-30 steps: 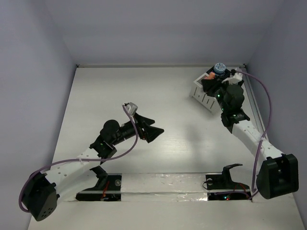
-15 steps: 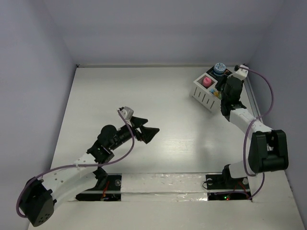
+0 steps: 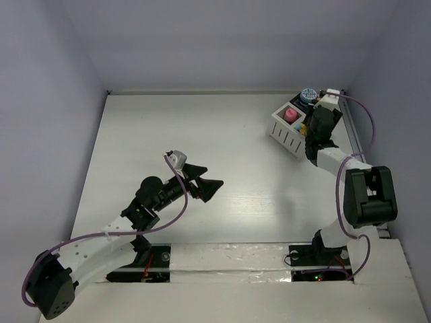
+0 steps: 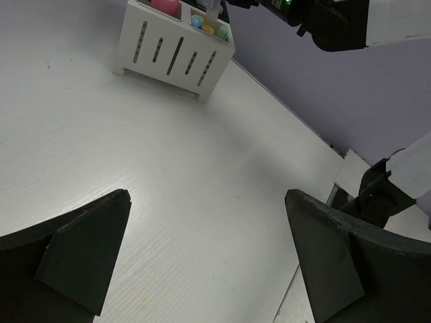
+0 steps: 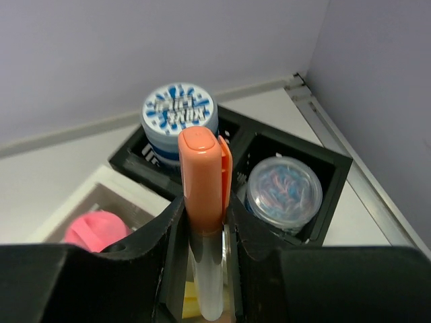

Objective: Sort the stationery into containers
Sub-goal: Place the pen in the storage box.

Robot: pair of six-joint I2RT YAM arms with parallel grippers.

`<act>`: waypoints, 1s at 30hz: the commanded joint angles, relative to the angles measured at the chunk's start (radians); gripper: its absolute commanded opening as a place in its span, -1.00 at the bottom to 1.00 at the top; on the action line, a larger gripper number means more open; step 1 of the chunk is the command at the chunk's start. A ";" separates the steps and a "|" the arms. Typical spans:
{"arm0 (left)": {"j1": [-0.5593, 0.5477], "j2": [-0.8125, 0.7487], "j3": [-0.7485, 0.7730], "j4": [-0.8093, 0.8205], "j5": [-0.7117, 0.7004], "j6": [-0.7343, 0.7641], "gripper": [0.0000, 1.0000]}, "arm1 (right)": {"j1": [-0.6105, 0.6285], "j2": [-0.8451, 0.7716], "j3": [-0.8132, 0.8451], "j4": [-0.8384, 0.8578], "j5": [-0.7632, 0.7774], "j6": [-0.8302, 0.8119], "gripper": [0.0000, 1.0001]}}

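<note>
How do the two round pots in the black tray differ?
The printed pot has an opaque blue-and-white lid; the clear-lidded pot shows swirled colours through its lid. The printed pot stands above its compartment rim; the clear-lidded pot sits lower. Both are round, upright, in separate compartments of the black tray.

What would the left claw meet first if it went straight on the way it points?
Probably the right arm: the open left claw points level towards it. Depth is hard to judge.

On the white table (image 3: 202, 134) stands a white slatted box (image 3: 286, 133) joined to a black tray (image 5: 330, 195).
</note>
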 commanded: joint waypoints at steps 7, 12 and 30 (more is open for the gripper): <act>-0.007 0.012 0.006 0.046 0.008 0.016 0.98 | -0.006 -0.004 -0.062 0.191 0.021 -0.104 -0.86; -0.007 -0.002 0.003 0.041 0.002 0.016 0.98 | -0.006 -0.016 -0.122 0.234 0.001 -0.085 -0.60; -0.007 -0.041 -0.004 0.018 -0.043 0.018 0.98 | 0.003 -0.274 -0.176 0.075 -0.045 0.142 1.00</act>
